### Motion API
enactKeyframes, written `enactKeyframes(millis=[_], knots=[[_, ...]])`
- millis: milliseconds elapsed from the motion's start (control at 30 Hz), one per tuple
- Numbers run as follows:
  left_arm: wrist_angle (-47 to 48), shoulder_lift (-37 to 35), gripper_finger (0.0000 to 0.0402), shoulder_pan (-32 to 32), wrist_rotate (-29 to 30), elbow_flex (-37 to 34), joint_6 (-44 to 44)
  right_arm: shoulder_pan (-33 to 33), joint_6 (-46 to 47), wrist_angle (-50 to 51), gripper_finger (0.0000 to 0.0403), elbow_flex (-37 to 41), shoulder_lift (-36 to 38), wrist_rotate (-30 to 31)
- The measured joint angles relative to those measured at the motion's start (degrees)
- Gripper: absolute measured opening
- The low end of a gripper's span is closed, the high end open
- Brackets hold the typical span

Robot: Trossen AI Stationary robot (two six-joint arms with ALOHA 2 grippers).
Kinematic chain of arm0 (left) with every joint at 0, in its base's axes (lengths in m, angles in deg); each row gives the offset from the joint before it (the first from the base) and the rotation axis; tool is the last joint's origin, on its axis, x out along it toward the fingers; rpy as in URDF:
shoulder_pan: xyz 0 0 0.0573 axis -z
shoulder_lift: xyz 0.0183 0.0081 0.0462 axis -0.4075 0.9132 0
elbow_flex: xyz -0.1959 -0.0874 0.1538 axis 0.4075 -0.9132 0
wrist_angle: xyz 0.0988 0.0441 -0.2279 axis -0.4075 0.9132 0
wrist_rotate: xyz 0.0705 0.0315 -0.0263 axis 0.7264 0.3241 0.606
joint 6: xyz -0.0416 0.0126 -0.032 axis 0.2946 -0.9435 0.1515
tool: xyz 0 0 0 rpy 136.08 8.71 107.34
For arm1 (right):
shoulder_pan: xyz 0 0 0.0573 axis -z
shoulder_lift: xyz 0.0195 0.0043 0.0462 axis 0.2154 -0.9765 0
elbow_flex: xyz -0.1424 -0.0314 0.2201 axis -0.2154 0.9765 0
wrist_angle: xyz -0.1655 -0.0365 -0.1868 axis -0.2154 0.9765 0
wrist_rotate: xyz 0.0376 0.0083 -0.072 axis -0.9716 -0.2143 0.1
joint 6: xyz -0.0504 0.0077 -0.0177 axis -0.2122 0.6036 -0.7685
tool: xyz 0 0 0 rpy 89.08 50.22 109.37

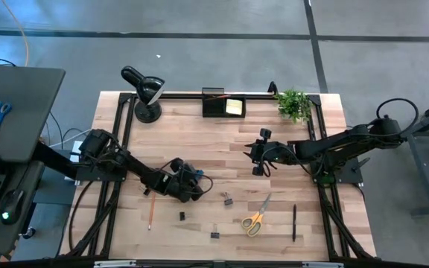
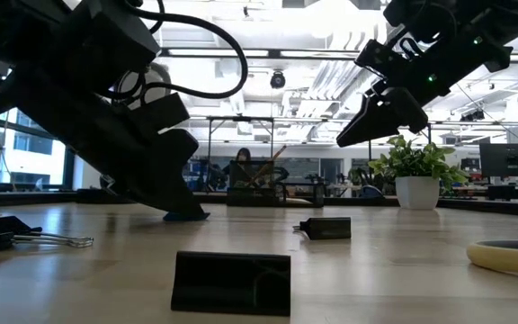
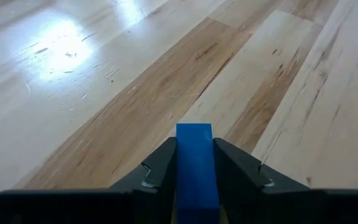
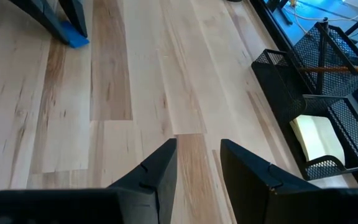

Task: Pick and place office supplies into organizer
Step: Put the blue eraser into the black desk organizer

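Note:
My left gripper (image 1: 188,186) is low over the table's middle-left, shut on the small blue eraser (image 3: 195,162). My right gripper (image 1: 258,165) hangs open and empty above the table's middle (image 4: 197,155), with bare wood under its fingers. The black mesh organizer (image 1: 224,104) stands at the far edge with a yellow sticky-note pad (image 4: 317,138) and an orange pencil (image 4: 347,67) inside. Lying flat near the front are the yellow-handled scissors (image 1: 257,217), a black pen (image 1: 294,222), an orange pencil (image 1: 151,212) and three black binder clips (image 1: 227,199) (image 1: 182,216) (image 1: 215,234). My left gripper pinches the blue eraser between its two fingers (image 3: 160,168), and the eraser's free end (image 3: 194,134) sticks out past the fingertips. The fingers slant down toward the table. In the low view the eraser's lower end (image 2: 187,216) is at the table surface; I cannot tell whether it touches.
A black desk lamp (image 1: 146,93) stands at the far left corner and a potted plant (image 1: 294,104) at the far right. Open wood lies between the two grippers and the organizer. A side desk with blue-handled scissors (image 1: 0,112) stands left of the table.

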Motion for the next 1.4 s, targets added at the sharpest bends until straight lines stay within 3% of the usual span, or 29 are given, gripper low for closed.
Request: enactKeyframes(millis=[300, 633, 933, 1167, 1400], knots=[[0.34, -0.37, 0.0096, -0.89, 2.52, 1.10, -3.55, 0.00, -0.82, -0.16, 0.0116, 0.00, 0.00, 0.37], [0.85, -0.98, 0.0052, -8.64, -4.33, 6.67, -17.03, 0.00, -1.15, -0.43, 0.0116, 0.00, 0.00, -0.13], [3.44, -4.07, 0.0069, -19.40, -5.68, 12.63, -37.35, 0.01, -0.82, 0.06, 0.0116, 0.00, 0.00, -0.14], [3.01, -5.31, 0.0070, -31.20, -15.27, 18.20, -60.26, 0.00, 0.04, 1.34, 0.0116, -0.04, 0.00, 0.08], [2.50, -5.31, 0.0073, -40.47, -19.87, 20.34, -68.82, 0.00, -0.02, 1.62, 0.0116, -0.04, 0.00, 0.10]])
